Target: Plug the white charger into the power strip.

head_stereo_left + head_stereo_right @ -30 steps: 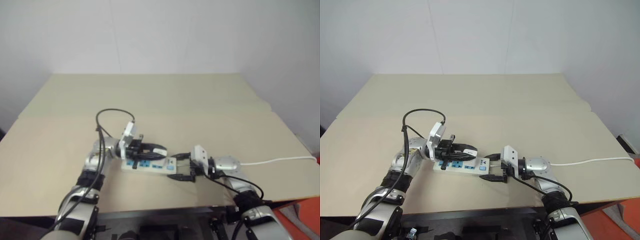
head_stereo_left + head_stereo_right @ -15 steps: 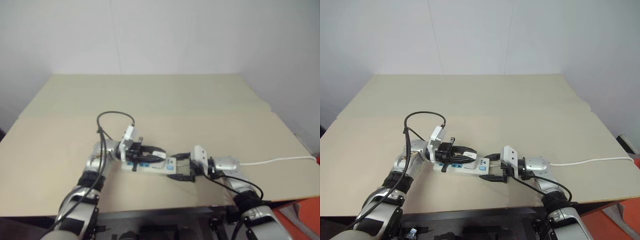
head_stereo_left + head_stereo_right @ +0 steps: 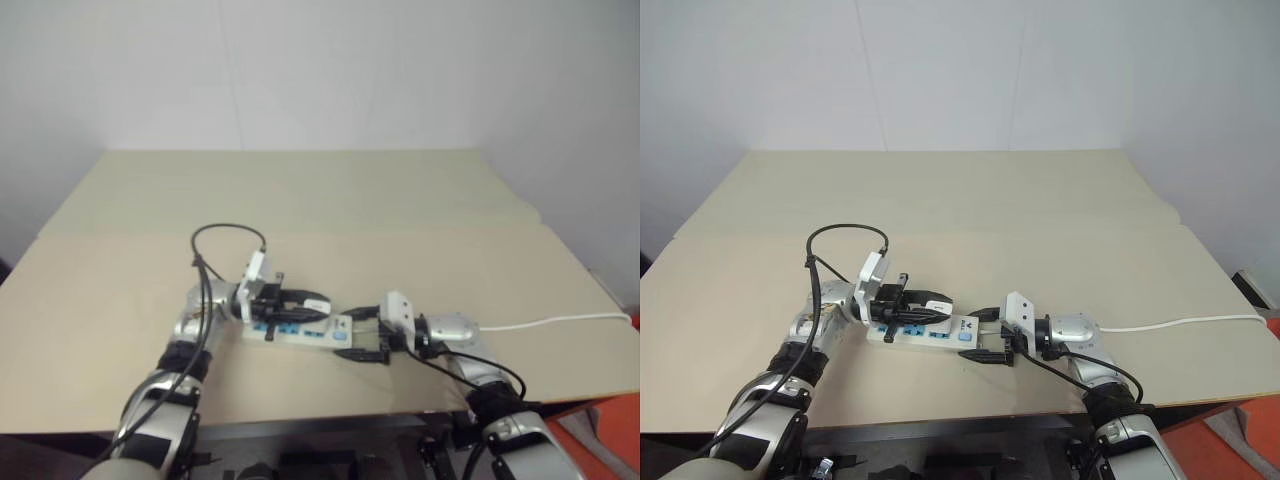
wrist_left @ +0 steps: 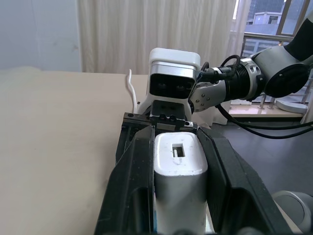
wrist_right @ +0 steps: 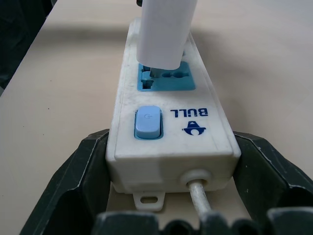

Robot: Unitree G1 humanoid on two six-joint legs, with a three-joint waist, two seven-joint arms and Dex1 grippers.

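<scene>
Desk (image 3: 1040, 200) of pale beige board, seen from above, with the power strip (image 3: 925, 335) lying flat near its front edge between the two arms. Left gripper (image 3: 930, 305) reaches level across the strip from the robot's left, its black fingers (image 4: 129, 196) clamped on either side of the white charger (image 4: 180, 183), which it holds upright over the strip. In the right wrist view the charger's lower end (image 5: 164, 36) stands at the blue socket face (image 5: 166, 78) nearest the switch end, just beside the blue switch (image 5: 147, 122); whether it is fully seated cannot be told. Right gripper (image 3: 985, 335) meets the strip's switch end from the robot's right, its fingers (image 5: 83, 171) spread wide and flanking that end on both sides, touching or nearly touching its walls. Thin white cord (image 5: 201, 196) leaves the strip between these fingers; another length of it (image 3: 1190, 322) runs across the desk to the right edge. Black cable (image 3: 840, 240) loops above the left wrist. Behind the desk stands a plain white wall (image 3: 960, 70).
</scene>
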